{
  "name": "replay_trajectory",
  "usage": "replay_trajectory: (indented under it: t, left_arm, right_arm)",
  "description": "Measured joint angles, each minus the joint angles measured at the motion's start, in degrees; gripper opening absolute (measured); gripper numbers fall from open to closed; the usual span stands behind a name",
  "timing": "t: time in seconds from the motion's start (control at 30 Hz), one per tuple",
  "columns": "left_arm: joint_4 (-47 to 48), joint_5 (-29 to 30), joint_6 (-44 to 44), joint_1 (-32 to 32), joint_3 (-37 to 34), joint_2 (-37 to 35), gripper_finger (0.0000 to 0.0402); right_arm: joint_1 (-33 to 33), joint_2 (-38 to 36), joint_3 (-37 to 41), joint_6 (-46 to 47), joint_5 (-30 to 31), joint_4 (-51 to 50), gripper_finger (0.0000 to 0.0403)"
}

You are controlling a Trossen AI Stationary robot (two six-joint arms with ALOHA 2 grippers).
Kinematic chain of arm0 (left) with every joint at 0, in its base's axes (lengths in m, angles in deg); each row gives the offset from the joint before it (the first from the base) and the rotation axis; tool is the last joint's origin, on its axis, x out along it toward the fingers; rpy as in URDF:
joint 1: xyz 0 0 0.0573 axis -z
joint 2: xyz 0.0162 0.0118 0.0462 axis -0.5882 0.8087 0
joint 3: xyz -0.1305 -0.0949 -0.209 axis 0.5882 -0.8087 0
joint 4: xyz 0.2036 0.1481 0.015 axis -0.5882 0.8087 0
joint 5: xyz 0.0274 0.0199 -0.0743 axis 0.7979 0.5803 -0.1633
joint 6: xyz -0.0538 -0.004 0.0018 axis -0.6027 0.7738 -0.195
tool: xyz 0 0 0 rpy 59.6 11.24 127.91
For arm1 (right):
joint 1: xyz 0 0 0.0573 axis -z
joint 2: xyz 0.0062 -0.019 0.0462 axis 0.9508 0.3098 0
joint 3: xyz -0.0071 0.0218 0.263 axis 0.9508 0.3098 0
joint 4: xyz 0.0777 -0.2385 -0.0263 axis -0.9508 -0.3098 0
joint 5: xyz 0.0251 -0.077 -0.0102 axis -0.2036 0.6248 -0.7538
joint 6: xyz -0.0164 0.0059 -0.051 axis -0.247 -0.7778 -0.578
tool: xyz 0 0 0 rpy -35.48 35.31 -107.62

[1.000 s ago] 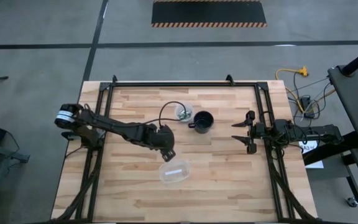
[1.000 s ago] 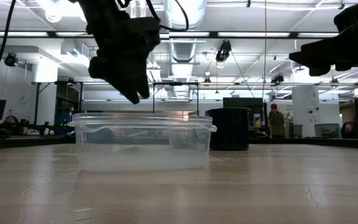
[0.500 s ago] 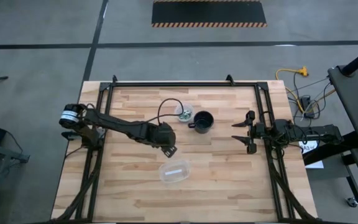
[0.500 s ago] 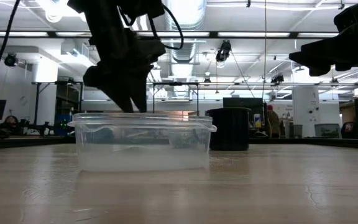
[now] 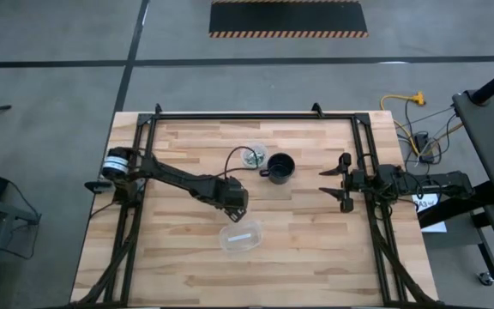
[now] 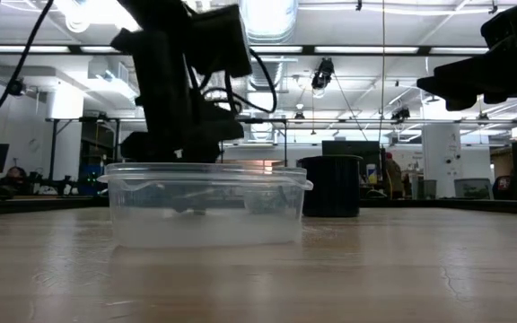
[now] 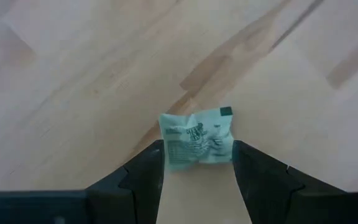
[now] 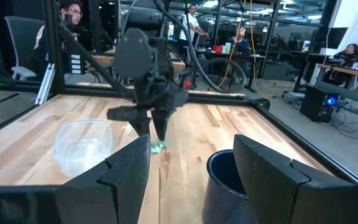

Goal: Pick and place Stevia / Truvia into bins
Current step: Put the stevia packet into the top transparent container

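The left tool is reaching down to the worktop, its fingers apart and straddling a crumpled green-and-white Stevia packet lying on the wood between the oval tub and the black mug. The round clear cup is sitting beside the mug. The right tool is hanging open near the worktop's right edge.
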Motion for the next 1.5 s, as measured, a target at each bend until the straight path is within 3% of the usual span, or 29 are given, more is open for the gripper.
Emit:
replay_trajectory:
  t: [0.43, 0.53, 0.7, 0.97, 1.3, 1.4, 1.5]
  left_arm:
    - [-5.15, -2.29, 1.07, -0.56, 0.2, 5.13, 0.0164]
    - [-5.61, -2.24, 2.24, -0.58, 0.22, 4.83, 0.0126]
    - [-7.85, -2.57, 5.08, -0.53, 0.24, 4.41, 0.0015]
    - [-15.82, -2.47, 13.14, -0.51, 0.44, 2.26, 0.0003]
    - [-42.34, 3.26, 26.34, 0.21, -0.32, 0.69, 0.0001]
    - [-54.3, 8.0, 29.95, 0.25, -2.41, 0.92, 0.0001]
    - [-73.6, 14.51, 32.87, 0.21, -7.49, 1.35, 0.0001]
  right_arm:
    - [0.02, -0.03, 0.0, 0.14, 0.01, 0.01, 0.0221]
    - [0.02, -0.01, 0.0, 0.14, 0.01, 0.01, 0.0221]
    - [0.0, -0.01, 0.0, 0.12, 0.01, 0.01, 0.0221]
    - [0.0, -0.01, 0.02, 0.14, 0.01, 0.03, 0.0221]
    - [0.0, -0.04, 0.02, 0.13, 0.03, 0.07, 0.0221]
    - [0.0, -0.01, 0.02, 0.12, 0.01, 0.07, 0.0221]
    - [0.0, -0.04, 0.02, 0.13, 0.02, 0.05, 0.0221]
